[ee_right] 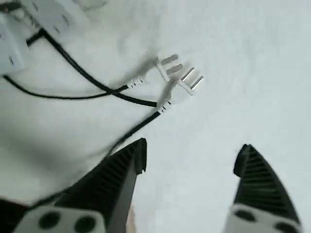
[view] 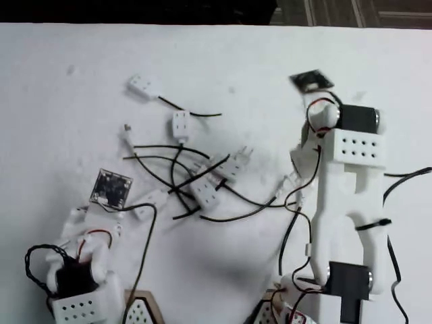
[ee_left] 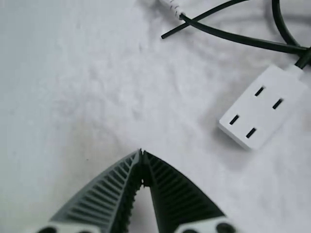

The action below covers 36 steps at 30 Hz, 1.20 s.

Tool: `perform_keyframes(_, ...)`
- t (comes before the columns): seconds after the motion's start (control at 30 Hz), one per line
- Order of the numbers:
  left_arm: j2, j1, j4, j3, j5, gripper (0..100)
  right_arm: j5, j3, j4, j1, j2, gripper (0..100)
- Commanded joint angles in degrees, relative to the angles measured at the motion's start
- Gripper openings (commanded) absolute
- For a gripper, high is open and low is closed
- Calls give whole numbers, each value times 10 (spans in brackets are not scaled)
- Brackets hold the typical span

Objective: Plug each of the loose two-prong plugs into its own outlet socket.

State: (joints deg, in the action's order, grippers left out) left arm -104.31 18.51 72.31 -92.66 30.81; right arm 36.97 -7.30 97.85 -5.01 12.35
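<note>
Currently, take the tangle of black cords (view: 179, 182) on the white table (view: 67, 148) as your reference.

Right gripper (ee_right: 192, 153): jaws spread wide, nothing between them. It sits on the tangle's outer edge, and just ahead of it two loose two-prong plugs (ee_right: 187, 81) lie side by side, nearly touching, prongs pointing away from the tangle.

Left gripper (ee_left: 142, 160): tips pressed together, holding nothing. It rests at the opposite edge of the tangle, near a white socket block (ee_left: 256, 112) that lies flat with its slots facing up and its cord running back into the tangle.

Handling, as a judgement: the plugs look small, light and hard-shelled, with smooth plastic that may slip. Their cords look springy enough to twist a plug once you lift it. Take hold across the flat sides of the plug body, just behind the prongs; avoid the prongs and the cord. The socket block looks light too, so expect it to slide under insertion force unless you brace it with the left gripper.
</note>
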Motion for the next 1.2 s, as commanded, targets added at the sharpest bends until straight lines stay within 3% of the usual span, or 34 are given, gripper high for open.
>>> perform_keyframes(0.0,0,4,-5,2,6,24,231,-25,3,-23,22,231)
perform_keyframes(0.13,0,4,-5,2,6,24,380,-81,1,-25,22,230)
perform_keyframes(0.3,0,4,-5,2,6,24,440,-142,-89,2,16,230)
perform_keyframes(0.53,0,4,-5,2,6,24,446,-230,-231,79,7,230)
perform_keyframes(0.73,0,4,-5,2,6,24,446,-221,-303,95,-91,230)
perform_keyframes(1.17,0,4,-5,2,6,24,475,-172,-288,79,-192,230)
